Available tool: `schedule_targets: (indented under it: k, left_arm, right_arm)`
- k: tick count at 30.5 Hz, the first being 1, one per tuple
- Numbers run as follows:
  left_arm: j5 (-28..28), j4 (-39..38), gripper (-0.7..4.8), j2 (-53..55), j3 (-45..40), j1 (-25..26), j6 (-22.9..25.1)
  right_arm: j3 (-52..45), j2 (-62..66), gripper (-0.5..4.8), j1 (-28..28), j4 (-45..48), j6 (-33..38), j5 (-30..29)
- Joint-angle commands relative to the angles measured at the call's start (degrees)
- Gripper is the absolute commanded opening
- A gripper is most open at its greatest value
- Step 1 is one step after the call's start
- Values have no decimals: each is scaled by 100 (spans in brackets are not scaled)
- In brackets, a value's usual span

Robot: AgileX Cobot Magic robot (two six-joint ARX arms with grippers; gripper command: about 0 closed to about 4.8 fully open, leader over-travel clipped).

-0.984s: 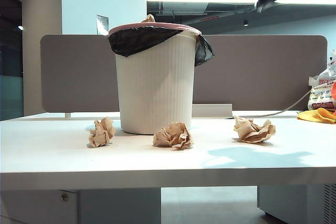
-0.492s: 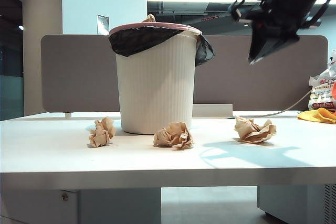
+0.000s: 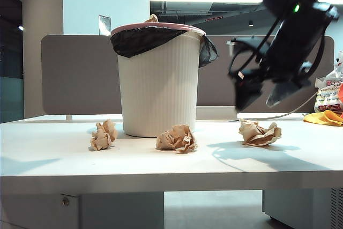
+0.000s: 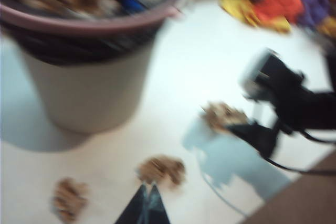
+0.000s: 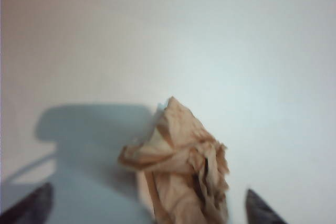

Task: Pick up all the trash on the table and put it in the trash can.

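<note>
Your wide white table (image 3: 64,164) carries the tall cream ribbed trash can (image 3: 158,87) with a pink rim near its back edge. Three crumpled tan paper balls lie before it: one left (image 3: 103,135), one centre (image 3: 176,138), one right (image 3: 259,133). Your right gripper (image 3: 265,94) hangs spread wide above the right ball (image 5: 181,169), not touching. Your left gripper (image 4: 146,191) is clenched, empty, above the table.
</note>
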Motion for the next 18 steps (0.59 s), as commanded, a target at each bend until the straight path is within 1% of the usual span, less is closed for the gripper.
schedule_targets:
  k: [1, 2, 3, 5, 6, 7, 12, 13, 14, 15, 16, 17, 18]
  left_arm:
    - [-15, 76, -5, 238, 22, -197, 50]
    - [-15, 85, -2, 306, 22, -262, 81]
    - [-17, 103, 20, 374, 22, -313, 133]
    - [-13, 138, 156, 470, 22, -350, 177]
    - [-4, 146, 212, 505, 22, -350, 177]
    - [31, 149, 256, 525, 22, -350, 179]
    - [24, 133, 260, 535, 22, -350, 258]
    - [11, 105, 260, 522, 22, -345, 260]
    - [-2, 92, 260, 522, 22, -345, 269]
    - [0, 79, 260, 522, 22, -343, 321]
    - [4, 76, 260, 520, 22, -345, 382]
    - [2, 68, 260, 522, 22, -345, 396]
    - [2, 59, 260, 522, 22, -345, 396]
  right_arm:
    - [70, 367, 479, -4, 372, -17, 11]
    - [94, 461, 479, -4, 374, -17, 11]
    - [118, 544, 479, -4, 374, -20, 15]
    - [170, 728, 479, -4, 428, -20, 15]
    - [205, 815, 479, -4, 466, -20, 15]
    - [260, 922, 479, -4, 507, -20, 15]
    - [514, 1357, 479, -61, 514, 24, 20]
    - [560, 1436, 473, -66, 448, 55, 28]
    - [588, 1467, 420, -76, 378, 98, 61]
    - [608, 1495, 347, -76, 334, 166, 94]
    - [614, 1506, 217, -76, 278, 203, 142]
    - [621, 1504, 101, -76, 212, 205, 142]
    - [621, 1478, 5, -76, 146, 203, 146]
